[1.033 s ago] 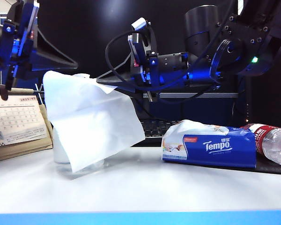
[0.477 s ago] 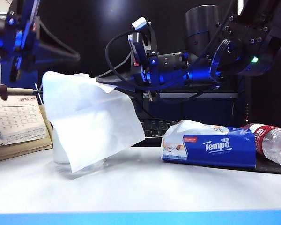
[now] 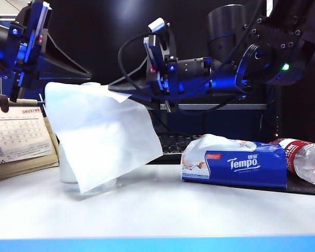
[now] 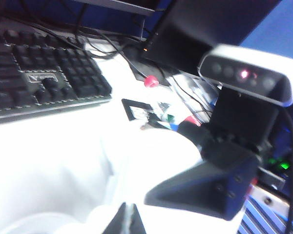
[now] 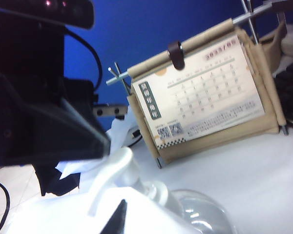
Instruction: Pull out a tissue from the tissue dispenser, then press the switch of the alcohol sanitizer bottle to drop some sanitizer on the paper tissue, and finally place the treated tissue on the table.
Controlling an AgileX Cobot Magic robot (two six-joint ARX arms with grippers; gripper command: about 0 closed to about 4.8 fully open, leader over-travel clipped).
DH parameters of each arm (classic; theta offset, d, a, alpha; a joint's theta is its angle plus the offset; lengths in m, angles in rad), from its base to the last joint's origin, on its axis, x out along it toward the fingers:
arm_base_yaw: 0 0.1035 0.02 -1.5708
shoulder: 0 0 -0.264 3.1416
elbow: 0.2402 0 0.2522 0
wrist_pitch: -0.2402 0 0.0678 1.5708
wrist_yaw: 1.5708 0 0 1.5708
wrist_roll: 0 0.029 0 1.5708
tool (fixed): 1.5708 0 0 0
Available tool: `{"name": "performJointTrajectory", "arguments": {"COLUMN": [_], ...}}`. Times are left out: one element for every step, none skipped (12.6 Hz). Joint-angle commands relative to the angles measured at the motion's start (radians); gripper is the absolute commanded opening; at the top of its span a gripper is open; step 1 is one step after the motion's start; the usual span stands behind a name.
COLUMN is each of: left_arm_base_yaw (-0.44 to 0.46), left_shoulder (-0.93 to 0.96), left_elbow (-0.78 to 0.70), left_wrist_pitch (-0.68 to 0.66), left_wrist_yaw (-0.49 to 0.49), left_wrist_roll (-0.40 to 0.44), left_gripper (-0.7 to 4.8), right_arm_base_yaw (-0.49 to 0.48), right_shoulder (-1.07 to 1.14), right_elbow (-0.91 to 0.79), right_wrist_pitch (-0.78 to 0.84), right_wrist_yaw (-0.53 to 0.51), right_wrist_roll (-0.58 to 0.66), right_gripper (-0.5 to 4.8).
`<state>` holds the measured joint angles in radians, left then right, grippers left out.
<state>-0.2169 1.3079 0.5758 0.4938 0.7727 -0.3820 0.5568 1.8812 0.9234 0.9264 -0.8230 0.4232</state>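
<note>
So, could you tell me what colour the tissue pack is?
Blue with white "Tempo" lettering, the pack shows best in the exterior view.

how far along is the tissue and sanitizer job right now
Done: the tissue is out of the Tempo tissue dispenser. In hand: the right gripper, shut, holds it draped over the alcohol sanitizer bottle, while the shut left gripper sits just above the white pump head. Left: pressing it, then laying the tissue on the table.

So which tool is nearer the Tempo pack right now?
Right. The right tool holds the tissue up left of the tissue dispenser; the left tool sits farther left, above the sanitizer bottle.
</note>
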Motion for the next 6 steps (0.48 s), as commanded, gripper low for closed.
{"name": "performJointTrajectory", "arguments": {"left_arm_base_yaw": [-0.001, -0.001, -0.001, -0.001, -0.001, -0.001], "left_shoulder": [0.003, 0.019, 0.043, 0.048, 0.047, 0.048], "left_elbow": [0.005, 0.005, 0.005, 0.005, 0.024, 0.035], "left_wrist_pitch": [-0.021, -0.027, -0.027, -0.03, -0.031, -0.047], "left_wrist_yaw": [0.016, 0.016, 0.016, 0.016, 0.015, 0.014], "left_wrist_roll": [0.008, 0.008, 0.008, 0.008, 0.0, 0.001], "left_gripper": [-0.06, -0.06, -0.06, -0.06, -0.06, -0.06], "right_arm_base_yaw": [0.0, 0.0, 0.0, 0.0, 0.0, 0.0], "right_shoulder": [-0.003, -0.003, -0.003, -0.003, -0.003, -0.003], "right_elbow": [0.003, 0.003, 0.003, 0.003, 0.003, 0.003], "right_wrist_pitch": [0.021, 0.021, 0.021, 0.021, 0.021, 0.021], "right_wrist_yaw": [0.0, -0.001, -0.001, -0.001, -0.001, -0.001], "right_wrist_roll": [0.003, 0.004, 0.012, 0.015, 0.018, 0.018], "right_gripper": [-0.05, -0.05, -0.05, -0.05, -0.05, -0.05]}}
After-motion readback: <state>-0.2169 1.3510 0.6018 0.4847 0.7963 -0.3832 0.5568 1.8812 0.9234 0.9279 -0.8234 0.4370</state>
